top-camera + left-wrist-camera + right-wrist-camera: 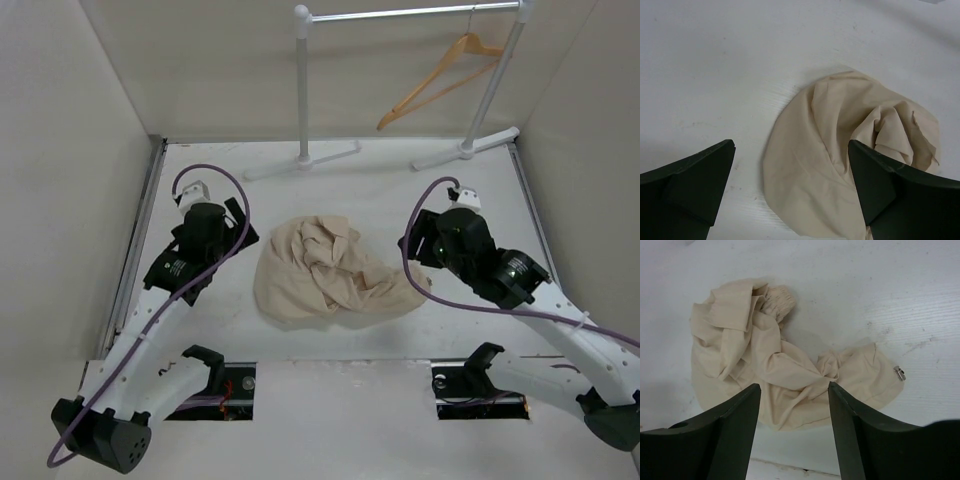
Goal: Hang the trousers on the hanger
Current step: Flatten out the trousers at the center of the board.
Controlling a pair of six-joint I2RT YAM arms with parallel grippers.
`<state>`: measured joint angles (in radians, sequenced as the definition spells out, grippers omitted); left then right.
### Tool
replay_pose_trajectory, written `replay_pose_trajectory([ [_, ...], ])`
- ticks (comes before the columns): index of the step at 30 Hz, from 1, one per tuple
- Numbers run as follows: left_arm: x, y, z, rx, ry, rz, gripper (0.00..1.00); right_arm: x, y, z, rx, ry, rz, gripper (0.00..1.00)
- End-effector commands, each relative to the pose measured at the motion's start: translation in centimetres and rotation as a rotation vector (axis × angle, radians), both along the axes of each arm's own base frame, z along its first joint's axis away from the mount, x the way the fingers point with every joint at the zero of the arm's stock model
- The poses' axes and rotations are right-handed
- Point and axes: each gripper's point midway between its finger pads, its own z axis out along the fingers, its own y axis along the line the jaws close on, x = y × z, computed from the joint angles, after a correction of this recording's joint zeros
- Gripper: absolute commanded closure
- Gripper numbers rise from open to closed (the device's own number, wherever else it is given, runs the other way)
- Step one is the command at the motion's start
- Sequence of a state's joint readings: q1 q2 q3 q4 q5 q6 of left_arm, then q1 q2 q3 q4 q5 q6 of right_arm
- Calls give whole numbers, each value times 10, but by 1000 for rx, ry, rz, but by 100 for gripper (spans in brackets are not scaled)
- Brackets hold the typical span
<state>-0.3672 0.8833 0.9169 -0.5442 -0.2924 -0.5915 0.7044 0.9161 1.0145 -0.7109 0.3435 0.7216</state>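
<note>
Left gripper [791, 147]: jaws spread wide, nothing between them, released. In my left wrist view its two dark fingers [695, 185] frame the table [715, 60], with the near edge of the trousers [810, 160] showing between and partly behind the right-hand finger. Right gripper [794, 387]: jaws apart, narrower than the left, also grasping nothing; I see cloth past the gap but no pinch on it. From the top camera both grippers sit well above the table, the left one just beside the trousers' left edge, the right one just beside their right edge, neither clearly touching. The trousers lie in a crumpled heap near the middle of the table between the two arms, folds bunched toward the centre, flatter at the left. In the right wrist view a gathered, elastic-looking band sits at the far side of the heap, and a small metal piece [899, 373] lies at the heap's right edge; I cannot tell what it is. The hanger [440, 78] hangs tilted by its hook from the bar of the white rack [303, 90] at the far side of the table, well apart from the trousers and bare.
</note>
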Motion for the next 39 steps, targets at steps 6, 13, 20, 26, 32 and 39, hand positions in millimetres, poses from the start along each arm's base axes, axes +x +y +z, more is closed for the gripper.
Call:
replay_pose_trajectory([
  [6,5,21,29,-83,-92,109,0,10,51,54,43,-97,176,68],
  [13,-30,49,12,-175,-48,297,0,25,155,65,37,-61,429,92],
  [20,-61,66,-49,-177,175,399,85,85,255,18,-30,9,546,82],
  [26,-87,83,-68,-233,173,518,57,123,312,-59,-156,101,579,39],
  [32,-90,76,-75,-283,189,503,50,143,292,-136,-416,209,439,33],
  [39,-91,80,-69,-289,148,520,49,131,275,-166,-558,250,385,58],
])
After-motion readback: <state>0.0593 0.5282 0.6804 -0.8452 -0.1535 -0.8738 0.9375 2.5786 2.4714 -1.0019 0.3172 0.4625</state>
